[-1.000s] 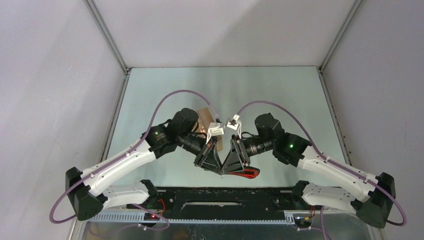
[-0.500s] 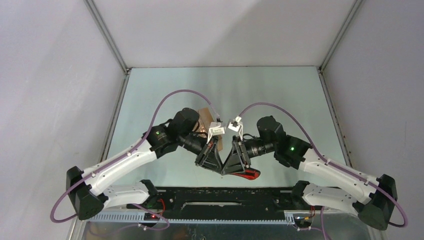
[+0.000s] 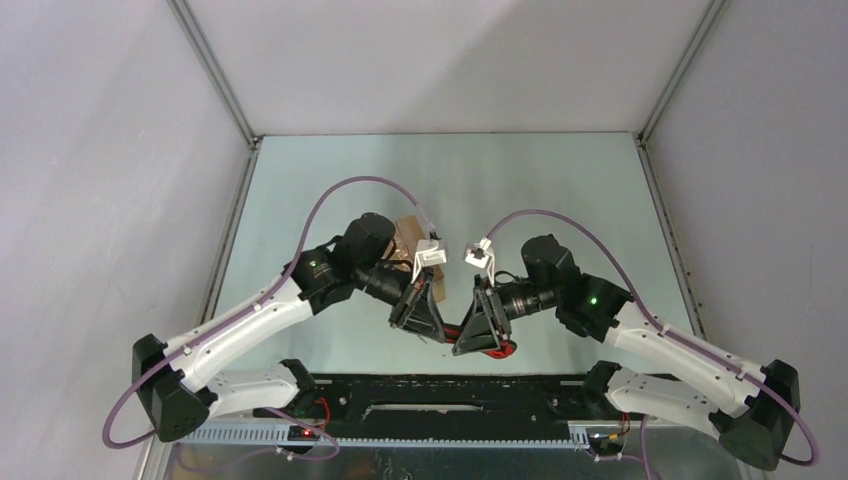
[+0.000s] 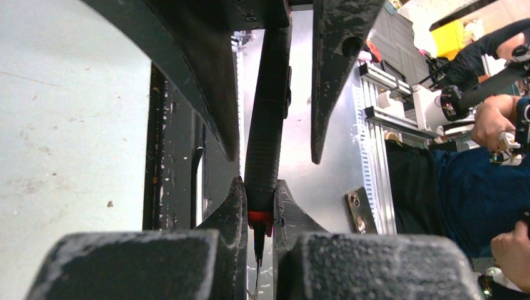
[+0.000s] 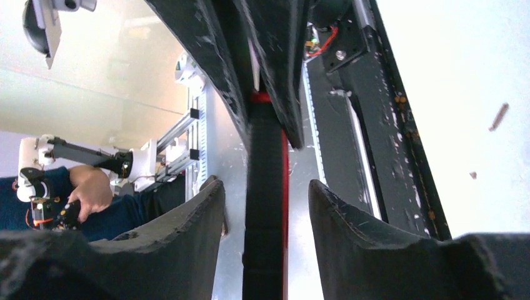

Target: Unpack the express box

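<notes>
Express box sits behind left end effector (clamping the knife); right end effector seemingly spread.

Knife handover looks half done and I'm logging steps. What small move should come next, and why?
Probably close the right tool on the knife. The left tool is clamped on it at the red collar, while the right tool's fingers stand open on either side of the handle. That should let the left tool release it.

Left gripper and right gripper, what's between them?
The knife spans the gap: the left gripper is shut on it near the red collar, the right gripper open around its black handle. Both wrist views show this.
</notes>
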Robot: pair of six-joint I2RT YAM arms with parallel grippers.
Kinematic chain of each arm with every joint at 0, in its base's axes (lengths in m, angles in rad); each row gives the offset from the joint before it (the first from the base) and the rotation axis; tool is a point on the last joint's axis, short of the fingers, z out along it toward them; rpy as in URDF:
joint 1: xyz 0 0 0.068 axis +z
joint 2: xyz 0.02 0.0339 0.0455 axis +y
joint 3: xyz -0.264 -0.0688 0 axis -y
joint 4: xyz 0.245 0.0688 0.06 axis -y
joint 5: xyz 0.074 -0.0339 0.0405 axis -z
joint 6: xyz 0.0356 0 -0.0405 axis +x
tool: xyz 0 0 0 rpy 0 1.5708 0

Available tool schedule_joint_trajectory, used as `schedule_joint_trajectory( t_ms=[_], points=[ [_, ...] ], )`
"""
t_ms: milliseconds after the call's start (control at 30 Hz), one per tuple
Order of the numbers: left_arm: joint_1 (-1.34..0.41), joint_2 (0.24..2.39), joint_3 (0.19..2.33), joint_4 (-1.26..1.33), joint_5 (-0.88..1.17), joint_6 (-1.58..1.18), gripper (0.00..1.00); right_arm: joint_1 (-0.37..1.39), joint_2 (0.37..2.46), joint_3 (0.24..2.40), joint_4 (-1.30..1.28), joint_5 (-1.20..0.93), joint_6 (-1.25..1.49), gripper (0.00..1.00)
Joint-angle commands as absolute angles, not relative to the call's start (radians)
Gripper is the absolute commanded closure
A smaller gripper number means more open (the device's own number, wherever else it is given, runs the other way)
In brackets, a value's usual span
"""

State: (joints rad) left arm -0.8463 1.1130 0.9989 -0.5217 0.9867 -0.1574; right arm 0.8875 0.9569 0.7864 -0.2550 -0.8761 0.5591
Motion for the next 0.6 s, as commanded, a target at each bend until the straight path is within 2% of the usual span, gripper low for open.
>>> schedule_joint_trajectory(
  t_ms=[0, 167, 300, 467, 567],
  points=[
    [-0.788, 1.063, 1.027, -0.438, 0.946, -0.16, 1.0, 0.839, 0.899, 0.737, -0.351, -0.926, 0.542, 0.43],
    [-0.774, 1.039, 0.987, -0.382, 0.946, -0.212, 1.0, 0.787, 0.857, 0.716, -0.32, -0.91, 0.586, 0.32],
    [-0.773, 1.037, 0.972, -0.344, 0.933, -0.24, 1.0, 0.781, 0.832, 0.665, -0.179, -0.89, 0.705, 0.3],
    [-0.77, 1.033, 0.953, -0.325, 0.93, -0.257, 1.0, 0.776, 0.807, 0.647, -0.096, -0.836, 0.763, 0.37],
    [-0.77, 1.032, 0.953, -0.327, 0.923, -0.258, 1.0, 0.762, 0.787, 0.64, -0.074, -0.814, 0.79, 0.49]
  ],
)
